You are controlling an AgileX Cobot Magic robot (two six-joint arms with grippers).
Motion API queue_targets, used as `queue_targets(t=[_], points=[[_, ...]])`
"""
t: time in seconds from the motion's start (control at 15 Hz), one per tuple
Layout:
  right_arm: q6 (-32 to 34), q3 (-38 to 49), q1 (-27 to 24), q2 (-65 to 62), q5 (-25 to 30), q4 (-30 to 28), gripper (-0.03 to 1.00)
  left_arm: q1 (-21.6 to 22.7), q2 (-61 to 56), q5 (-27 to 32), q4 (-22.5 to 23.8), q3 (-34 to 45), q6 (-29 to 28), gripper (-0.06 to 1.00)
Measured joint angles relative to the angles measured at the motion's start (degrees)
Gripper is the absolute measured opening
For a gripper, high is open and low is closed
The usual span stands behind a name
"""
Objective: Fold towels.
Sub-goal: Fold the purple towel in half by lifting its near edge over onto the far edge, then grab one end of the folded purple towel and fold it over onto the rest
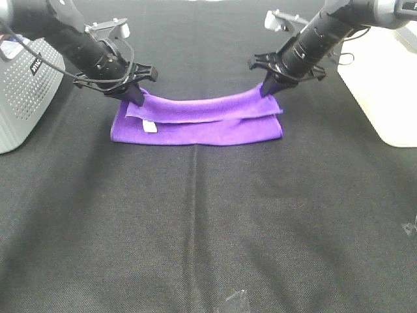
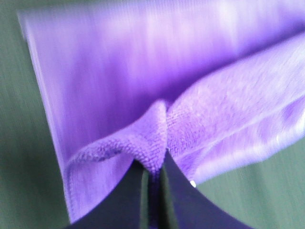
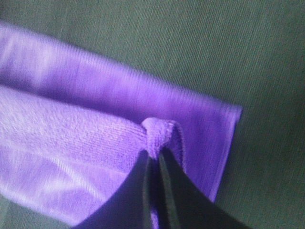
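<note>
The purple towel [image 1: 195,124] lies on the black table as a long band, folded over, with its small white tag [image 1: 150,126] showing near its left end. My left gripper [image 1: 135,96] is shut on the towel's far left corner and holds it a little above the lower layer; the left wrist view shows the pinched cloth [image 2: 153,143] bunched between the fingers. My right gripper [image 1: 269,89] is shut on the far right corner, and the right wrist view shows that pinch [image 3: 157,136]. The lifted edge sags between the two grippers.
A grey perforated basket [image 1: 23,91] stands at the left edge of the table. A white bin [image 1: 384,85] stands at the right edge. The black cloth-covered table [image 1: 208,235] stretches toward the front.
</note>
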Motion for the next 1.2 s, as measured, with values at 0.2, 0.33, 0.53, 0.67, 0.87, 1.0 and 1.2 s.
queue_targets(t=[0.2,0.33,0.53,0.67,0.87,1.0,1.2], points=[[0.0,-0.46,0.0,0.06,-3.61,-0.06,0.0,0.0,0.92,-3.72,0.0,-0.92,0.0,0.0],[0.0,-0.46,0.0,0.86,-4.76,0.0,0.0,0.06,0.92,-5.96,0.0,-0.97,0.06,0.0],[0.0,-0.46,0.0,2.12,-5.5,0.52,0.02,0.06,0.92,-7.79,0.0,-0.97,0.06,0.0],[0.0,-0.46,0.0,2.18,-5.5,0.69,0.08,0.06,1.43,-7.79,0.06,-1.09,0.06,0.06],[0.17,-0.46,0.0,2.18,-5.5,-0.69,0.47,0.06,2.41,-7.73,2.46,-1.09,-0.11,0.46],[0.17,-0.46,0.0,2.01,-2.52,-5.04,0.77,0.06,2.29,-7.22,5.5,-1.72,-1.66,0.76],[0.17,-0.52,0.0,-0.63,5.16,-7.96,0.81,0.4,2.29,1.26,9.51,-5.96,-3.38,0.81]])
